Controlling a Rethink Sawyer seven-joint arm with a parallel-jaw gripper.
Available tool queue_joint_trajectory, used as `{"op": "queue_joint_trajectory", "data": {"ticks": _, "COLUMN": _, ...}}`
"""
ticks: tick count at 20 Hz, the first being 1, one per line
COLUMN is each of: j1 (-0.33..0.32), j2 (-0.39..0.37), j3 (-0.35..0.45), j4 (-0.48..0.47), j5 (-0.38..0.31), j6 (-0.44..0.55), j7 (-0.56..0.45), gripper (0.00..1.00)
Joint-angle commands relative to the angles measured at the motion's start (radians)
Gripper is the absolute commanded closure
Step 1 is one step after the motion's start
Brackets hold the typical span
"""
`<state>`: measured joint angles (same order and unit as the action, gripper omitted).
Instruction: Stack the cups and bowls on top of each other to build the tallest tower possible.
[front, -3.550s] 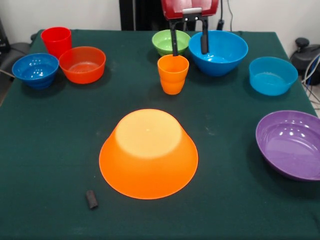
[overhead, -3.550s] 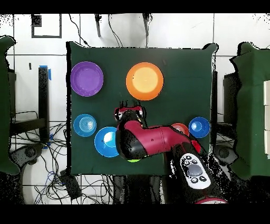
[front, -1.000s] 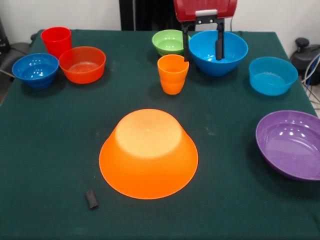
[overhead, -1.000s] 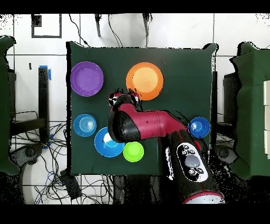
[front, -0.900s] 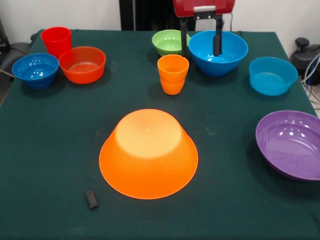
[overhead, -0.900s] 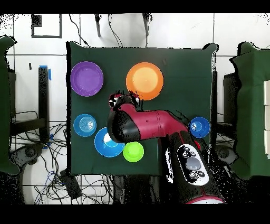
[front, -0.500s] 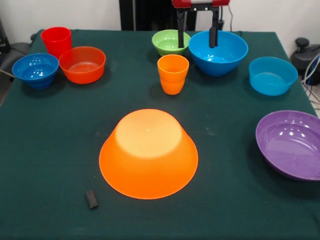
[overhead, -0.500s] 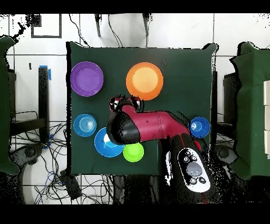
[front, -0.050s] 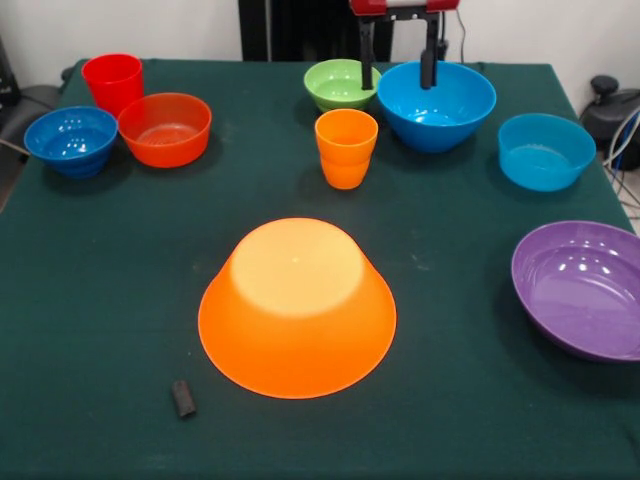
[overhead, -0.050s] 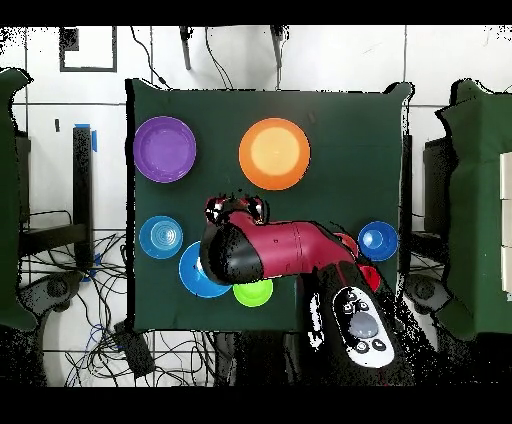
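You have a worktop covered in a dark green cloth, and it fills most of the front view. On that cloth, near the worktop's front edge, you can see a small dark grey oblong object lying flat and slightly askew. What it is made of cannot be told. From overhead, the worktop stands on a pale tiled floor. Beside the worktop's lower left corner you will find a tangle of black cables spread over the floor. A small strip of blue tape sits on the floor beside the worktop's left edge.
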<state>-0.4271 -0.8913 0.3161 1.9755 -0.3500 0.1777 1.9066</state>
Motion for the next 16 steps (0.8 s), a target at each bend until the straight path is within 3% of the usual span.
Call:
{"op": "queue_joint_trajectory", "data": {"ticks": 1, "j1": -0.019, "j2": -0.009, "j3": 0.020, "j4": 0.118, "j5": -0.045, "j6": 0.003, "j7": 0.057, "gripper": 0.00}}
{"op": "queue_joint_trajectory", "data": {"ticks": 7, "j1": -0.032, "j2": -0.005, "j3": 0.003, "j4": 0.152, "j5": -0.074, "j6": -0.035, "j7": 0.053, "gripper": 0.00}}
{"op": "queue_joint_trajectory", "data": {"ticks": 16, "j1": -0.083, "j2": 0.115, "j3": 0.030, "j4": 0.110, "j5": -0.099, "j6": -0.103, "j7": 0.039, "gripper": 0.00}}
